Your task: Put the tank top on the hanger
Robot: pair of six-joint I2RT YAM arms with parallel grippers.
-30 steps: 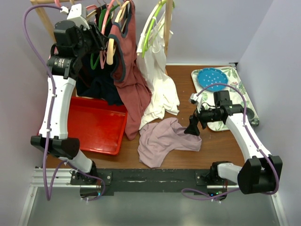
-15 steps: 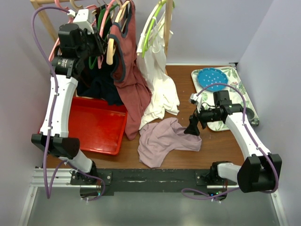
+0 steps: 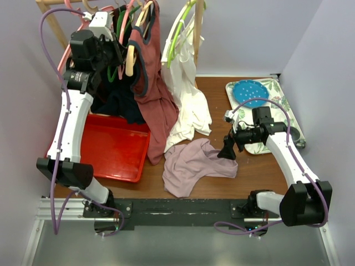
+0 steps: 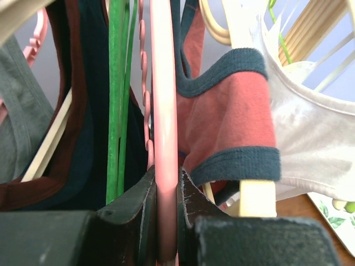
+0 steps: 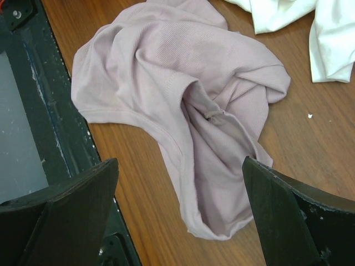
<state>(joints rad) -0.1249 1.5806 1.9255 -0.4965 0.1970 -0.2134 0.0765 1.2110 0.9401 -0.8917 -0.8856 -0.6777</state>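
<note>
The pale mauve tank top [image 3: 194, 163] lies crumpled on the wooden table near the front edge; it fills the right wrist view [image 5: 183, 105]. My right gripper [image 3: 227, 151] hangs just above its right edge, jaws wide open and empty [image 5: 180, 221]. My left gripper [image 3: 113, 51] is raised at the rack and shut on the salmon-pink hanger [image 4: 165, 111], whose bar runs upright between my fingers [image 4: 191, 205]. The hanger is partly visible among the hung garments in the top view [image 3: 124, 27].
A wooden rack [image 3: 52, 22] holds a rust-red tank top [image 3: 155, 94] with dark trim, dark garments, green hangers [image 4: 116, 100], a tan hanger [image 3: 131, 55] and a white garment [image 3: 186, 105]. A red tray [image 3: 113, 149] sits left. A patterned tray with a blue plate [image 3: 250, 92] sits right.
My left arm has shifted slightly down and right at the rack, still on the hanger. The right arm and the tank top have stayed in place.
</note>
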